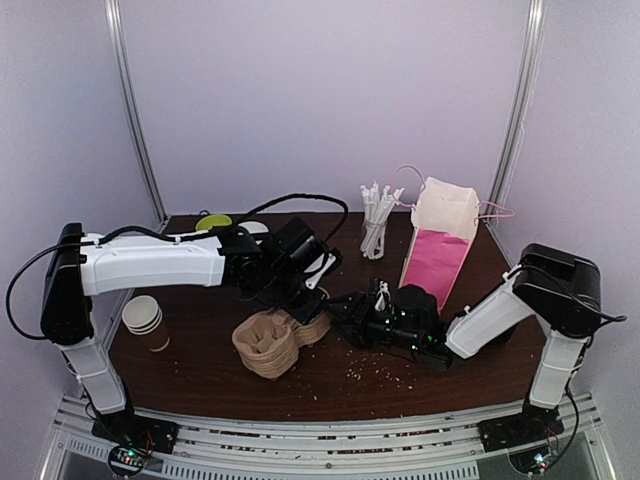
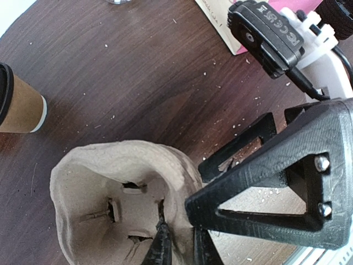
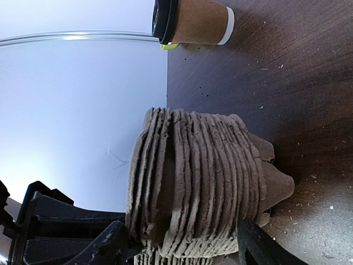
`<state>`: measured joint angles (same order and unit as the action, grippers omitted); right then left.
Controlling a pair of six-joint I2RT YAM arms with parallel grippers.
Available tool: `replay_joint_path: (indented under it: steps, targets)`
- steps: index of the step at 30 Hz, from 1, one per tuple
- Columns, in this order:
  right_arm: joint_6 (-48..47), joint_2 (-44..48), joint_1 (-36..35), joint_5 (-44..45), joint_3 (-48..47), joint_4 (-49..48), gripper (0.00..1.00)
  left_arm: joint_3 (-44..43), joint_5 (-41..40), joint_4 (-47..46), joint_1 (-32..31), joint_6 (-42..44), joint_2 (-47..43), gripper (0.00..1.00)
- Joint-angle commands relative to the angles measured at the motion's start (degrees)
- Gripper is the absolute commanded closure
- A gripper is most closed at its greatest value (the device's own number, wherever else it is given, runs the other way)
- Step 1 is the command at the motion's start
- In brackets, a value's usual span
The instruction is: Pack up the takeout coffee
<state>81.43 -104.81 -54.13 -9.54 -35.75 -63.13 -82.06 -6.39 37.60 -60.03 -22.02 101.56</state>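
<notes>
The takeout coffee (image 2: 19, 105), a brown cup with a black lid, stands on the dark table to the left of the stack in the left wrist view. It also shows in the right wrist view as the takeout coffee (image 3: 193, 22), beyond the stack near the table's far edge; in the top view my left arm hides it. A stack of grey pulp cup carriers (image 1: 270, 345) sits mid-table. My left gripper (image 2: 179, 247) is shut on the rim wall of the top carrier (image 2: 110, 204). My right gripper (image 3: 182, 248) is open, its fingers straddling the stack's (image 3: 204, 182) side, close to it.
A white and pink paper bag (image 1: 440, 245) stands open at the back right. A glass of white stirrers (image 1: 375, 225) is beside it. Lidless brown cups (image 1: 145, 322) are stacked at the left. Crumbs litter the table in front of the right arm.
</notes>
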Motion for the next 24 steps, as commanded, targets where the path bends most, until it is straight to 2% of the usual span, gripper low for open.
replay_joint_path:
  steps: [1,7,16,21,24]
  targets:
    - [0.87,-1.09,0.25,-0.28,-0.23,-2.51,0.31,0.5,2.23,-2.59,0.0,-0.92,-2.07,1.0]
    - [1.65,-0.48,0.18,0.85,2.84,-5.38,0.2,0.58,1.74,-2.51,0.0,-0.89,-1.98,1.0]
    - [2.01,-1.21,0.25,0.39,3.18,-7.29,0.27,0.65,2.03,-2.54,0.0,-0.93,-2.21,1.0]
    - [2.1,-1.47,0.21,0.28,2.07,-6.6,0.22,0.78,2.25,-2.54,0.01,-1.0,-2.24,1.0]
    - [2.01,-1.5,0.19,0.4,2.07,-6.05,0.22,0.77,2.41,-2.53,0.0,-1.01,-2.23,1.0]
